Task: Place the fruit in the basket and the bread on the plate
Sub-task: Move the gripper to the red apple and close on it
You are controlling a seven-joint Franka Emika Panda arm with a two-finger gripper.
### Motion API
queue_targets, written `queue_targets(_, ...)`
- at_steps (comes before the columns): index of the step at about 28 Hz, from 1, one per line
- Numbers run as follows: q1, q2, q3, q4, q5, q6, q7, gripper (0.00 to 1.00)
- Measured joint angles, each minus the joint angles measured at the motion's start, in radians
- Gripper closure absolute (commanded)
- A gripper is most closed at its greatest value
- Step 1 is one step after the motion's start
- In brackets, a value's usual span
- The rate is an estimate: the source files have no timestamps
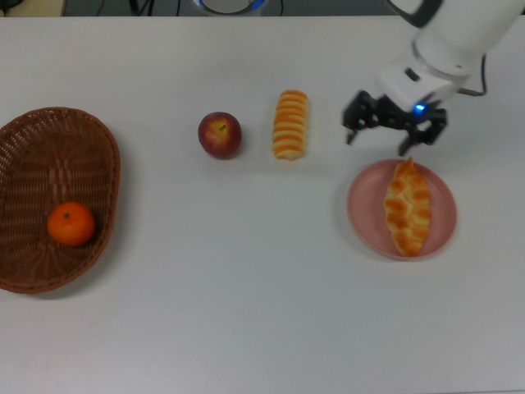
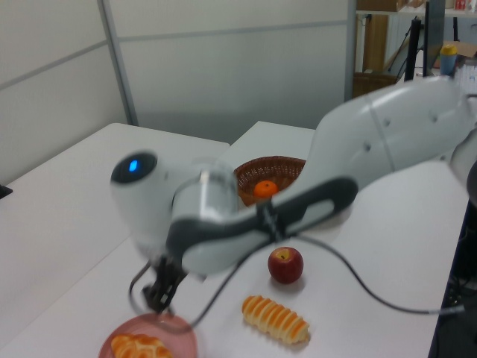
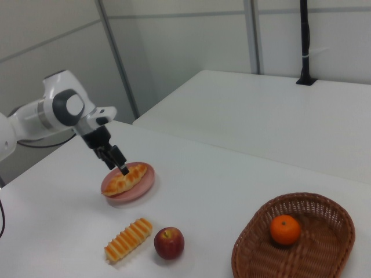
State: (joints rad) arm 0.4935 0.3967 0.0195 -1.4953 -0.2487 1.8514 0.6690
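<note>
Half done — one loaf plated, one fruit in the basket.

Top view: our gripper (image 1: 379, 138) hangs spread and empty between the ridged roll (image 1: 290, 124) and the plate (image 1: 364, 207) holding the braided pastry (image 1: 408, 207). Left view: the apple (image 2: 285, 265) sits just behind the roll — soft and light, we'd pinch it mid-length, gently. Right view: the mandarin (image 3: 285, 229) rests in the basket (image 3: 324, 212).

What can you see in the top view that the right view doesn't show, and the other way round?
Only the top view shows the open pincer from above, both fingers spread, beside the pink plate.

Only the right view shows the room: grey walls, a second white table and a black pole.

Both show the braided pastry on the plate, the striped roll beside the apple, and the mandarin in the wicker basket.
</note>
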Motion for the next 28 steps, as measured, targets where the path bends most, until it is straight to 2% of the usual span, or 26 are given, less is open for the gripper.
queue_targets(3,-0.062,-0.044,-0.002,-0.004,0.017,-0.058,-0.075,0.00)
queue_targets(5,-0.109,-0.067,-0.003,-0.009,0.068,-0.068,-0.165,0.00)
queue_targets(6,-0.145,-0.080,-0.003,-0.012,0.114,-0.068,-0.240,0.00)
queue_targets(8,-0.190,-0.092,-0.004,-0.015,0.171,-0.068,-0.340,0.00)
queue_targets(11,-0.260,-0.101,-0.004,-0.028,0.228,-0.068,-0.513,0.00)
queue_targets(14,-0.290,-0.101,-0.004,-0.064,0.244,-0.062,-0.608,0.00)
queue_targets(16,-0.296,-0.101,-0.004,-0.117,0.245,-0.023,-0.637,0.00)
queue_targets(23,-0.298,-0.120,-0.004,-0.308,0.245,0.130,-0.643,0.00)
queue_targets(28,-0.326,-0.169,-0.007,-0.398,0.243,0.149,-0.612,0.00)
